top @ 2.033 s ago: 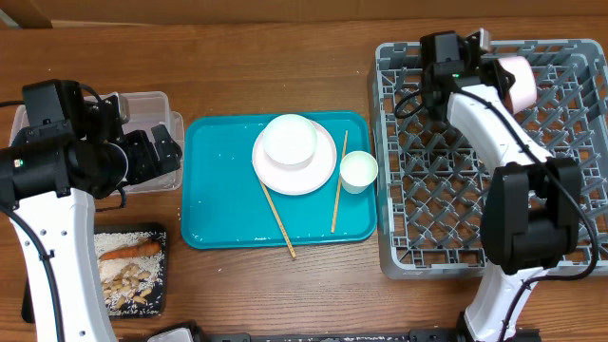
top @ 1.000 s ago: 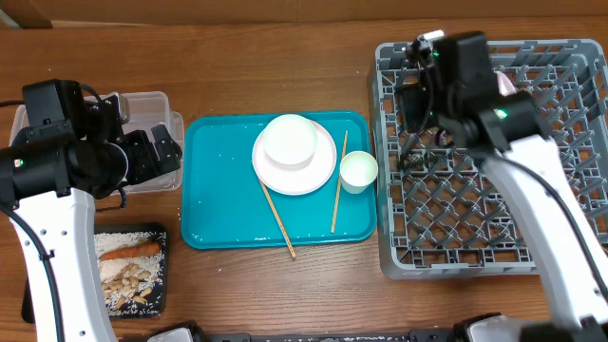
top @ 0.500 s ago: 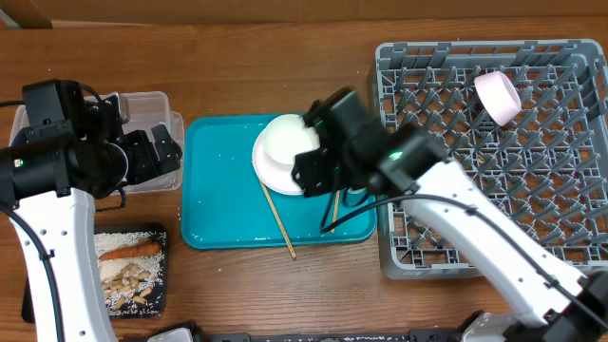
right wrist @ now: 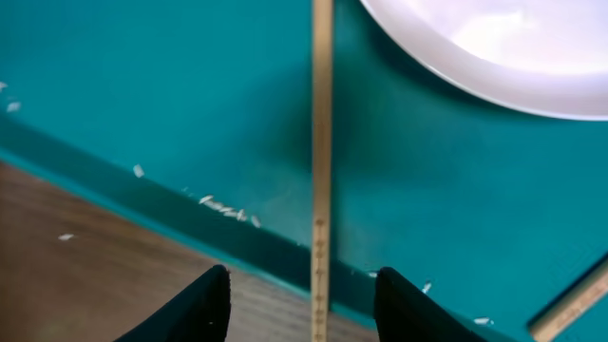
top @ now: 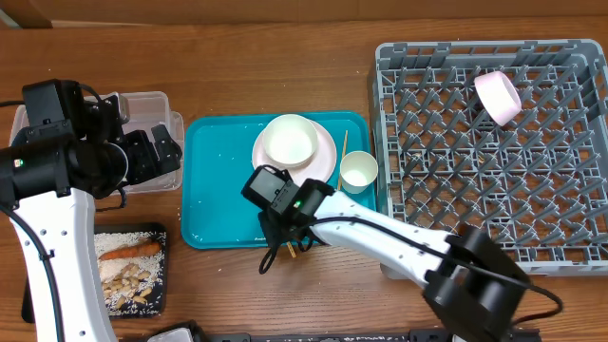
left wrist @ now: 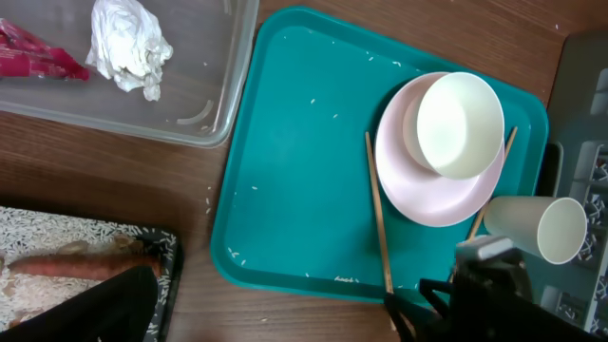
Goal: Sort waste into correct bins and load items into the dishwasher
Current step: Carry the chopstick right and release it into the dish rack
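Two claws are working this table, and both are mine. The grey dishwasher rack (top: 560, 237) is taking up the right side, with a pink cup (top: 498, 95) lying tilted near its far corner. The teal tray (top: 218, 199) is sitting in the middle, flecked with rice grains. To its left, the clear bin (top: 142, 100) is holding a crumpled tissue (left wrist: 128, 43) and a red wrapper (left wrist: 33, 57). Nearer the table edge, the black food tray (top: 128, 271) is carrying rice and an orange piece of food.

On the teal tray, the pink plate (left wrist: 418, 195) is bearing a white bowl (left wrist: 461, 123), and a paper cup (top: 358, 171) is standing just beside the plate on the rack side.

I am hanging my right claw (right wrist: 313, 304) low over the tray's near rim, fingers half open and closing, one chopstick (right wrist: 322, 142) running between them and out over the rim. The second chopstick (top: 338, 185) is lying between plate and cup. I am holding my left claw (top: 160, 152) at the clear bin's edge, and it is wide open.
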Robot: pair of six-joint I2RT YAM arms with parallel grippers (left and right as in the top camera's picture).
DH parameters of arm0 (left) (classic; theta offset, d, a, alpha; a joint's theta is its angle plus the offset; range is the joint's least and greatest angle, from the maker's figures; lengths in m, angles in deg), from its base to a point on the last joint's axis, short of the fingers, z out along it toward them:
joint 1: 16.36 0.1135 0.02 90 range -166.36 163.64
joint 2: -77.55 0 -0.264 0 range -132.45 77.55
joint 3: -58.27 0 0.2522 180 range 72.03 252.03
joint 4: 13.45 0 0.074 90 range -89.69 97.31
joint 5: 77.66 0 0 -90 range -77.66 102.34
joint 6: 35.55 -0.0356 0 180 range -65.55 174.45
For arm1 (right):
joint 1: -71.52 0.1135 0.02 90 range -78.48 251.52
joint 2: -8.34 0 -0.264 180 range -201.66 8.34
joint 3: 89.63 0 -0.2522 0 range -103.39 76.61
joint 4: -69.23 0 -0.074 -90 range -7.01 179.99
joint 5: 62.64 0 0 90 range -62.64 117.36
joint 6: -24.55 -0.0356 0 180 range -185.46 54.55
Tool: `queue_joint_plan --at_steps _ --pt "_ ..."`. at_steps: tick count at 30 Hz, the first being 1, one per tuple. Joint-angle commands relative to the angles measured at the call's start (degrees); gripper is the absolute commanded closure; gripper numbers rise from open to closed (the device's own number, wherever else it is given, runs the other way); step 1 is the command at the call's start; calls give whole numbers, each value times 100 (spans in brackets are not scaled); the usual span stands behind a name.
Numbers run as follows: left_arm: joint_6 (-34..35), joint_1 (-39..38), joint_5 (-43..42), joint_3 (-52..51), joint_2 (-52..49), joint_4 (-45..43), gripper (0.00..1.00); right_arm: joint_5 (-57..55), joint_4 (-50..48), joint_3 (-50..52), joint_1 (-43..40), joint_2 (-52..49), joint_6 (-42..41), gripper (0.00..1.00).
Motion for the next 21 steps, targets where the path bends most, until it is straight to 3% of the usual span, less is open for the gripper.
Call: queue_joint_plan --at_steps 1,5,21 --pt "-87 31 31 103 4 -9 0 -203 -133 37 15 -240 -114 49" --pt "-87 31 31 103 4 -9 0 -205 -254 39 15 -446 -111 51" --pt "-87 31 31 103 4 -9 0 -59 -404 39 42 -638 -111 82"
